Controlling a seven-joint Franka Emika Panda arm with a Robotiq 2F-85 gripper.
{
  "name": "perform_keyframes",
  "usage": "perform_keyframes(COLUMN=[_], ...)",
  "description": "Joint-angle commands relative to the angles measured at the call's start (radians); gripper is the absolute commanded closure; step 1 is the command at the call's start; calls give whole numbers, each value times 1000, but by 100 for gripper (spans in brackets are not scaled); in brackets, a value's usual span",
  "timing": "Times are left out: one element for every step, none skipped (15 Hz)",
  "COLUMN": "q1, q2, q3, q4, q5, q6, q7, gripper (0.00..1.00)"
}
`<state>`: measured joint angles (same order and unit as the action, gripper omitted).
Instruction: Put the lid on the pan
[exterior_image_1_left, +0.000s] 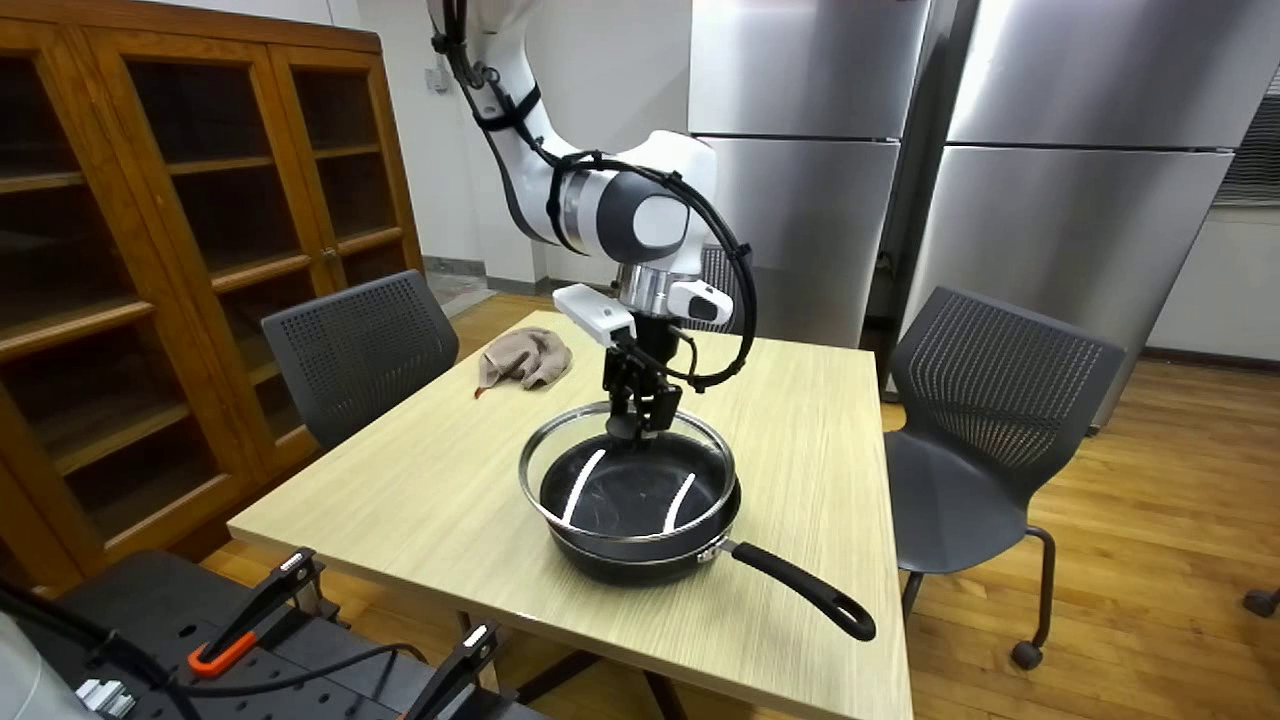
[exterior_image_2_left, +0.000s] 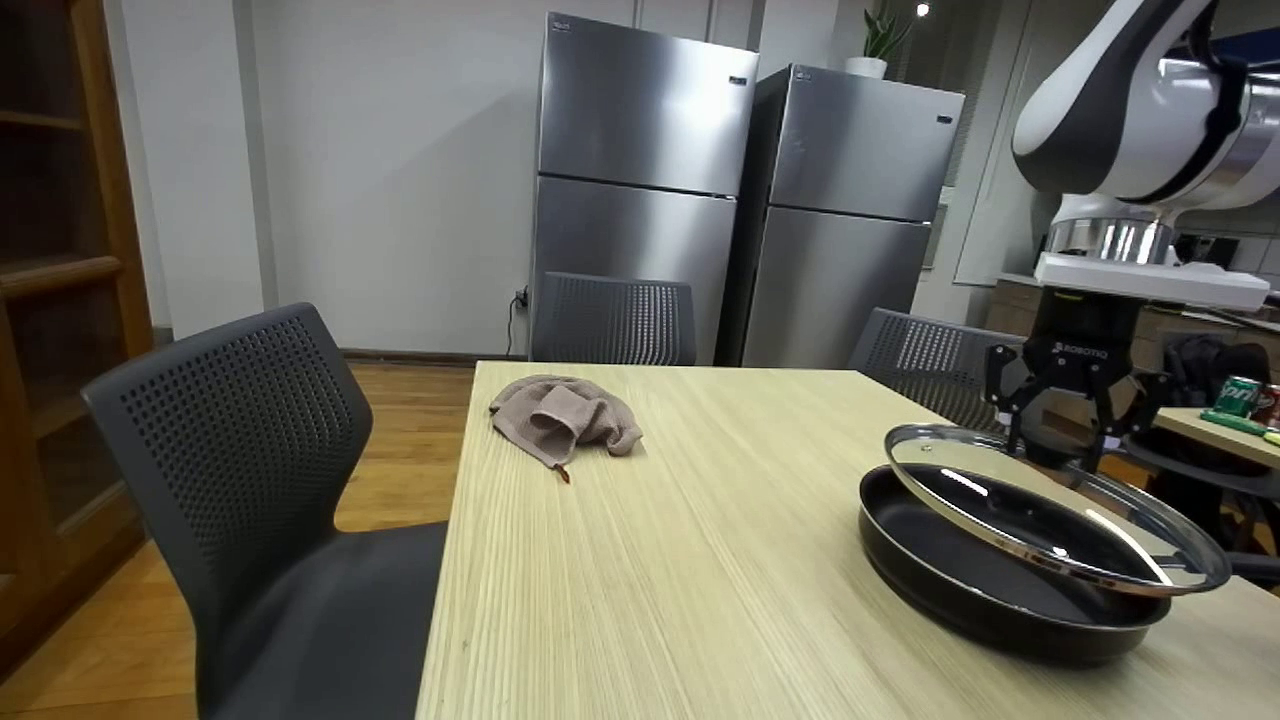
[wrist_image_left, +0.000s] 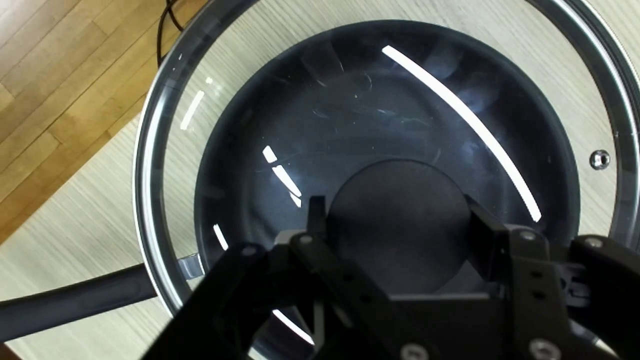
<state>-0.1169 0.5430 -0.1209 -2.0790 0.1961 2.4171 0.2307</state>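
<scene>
I have the clear glass lid (exterior_image_2_left: 1055, 512) over the pan (exterior_image_2_left: 1020, 632), dark round knob (wrist_image_left: 400, 225) uppermost, a gap showing under its thin metal rim (wrist_image_left: 148, 170) on one side; whether the two touch elsewhere I can't tell. The shallow black pan sits upright on the tabletop (exterior_image_2_left: 700, 550), its long straight handle (exterior_image_1_left: 800, 584) jutting outward.

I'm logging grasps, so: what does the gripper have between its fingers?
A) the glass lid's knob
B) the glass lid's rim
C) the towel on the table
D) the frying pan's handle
A: in the wrist view, the gripper clasps the dark round knob of the glass lid from both sides.
</scene>
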Motion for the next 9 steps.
perform_keyframes(q1=[-11, -11, -13, -14, -17, -17, -19, -18, -16], q2=[34, 46, 60, 72, 85, 96, 110, 121, 128], q3=[5, 6, 8, 9, 11, 12, 14, 14, 12], q4=[87, 98, 110, 117, 128, 136, 148, 156, 160], q5=[30, 37, 45, 51, 60, 67, 73, 77, 81], q6=[-64, -60, -58, -54, -53, -53, -56, -58, -52], q7=[35, 38, 38, 41, 39, 40, 37, 39, 45], gripper=[62, 62, 62, 62, 62, 62, 62, 62, 62])
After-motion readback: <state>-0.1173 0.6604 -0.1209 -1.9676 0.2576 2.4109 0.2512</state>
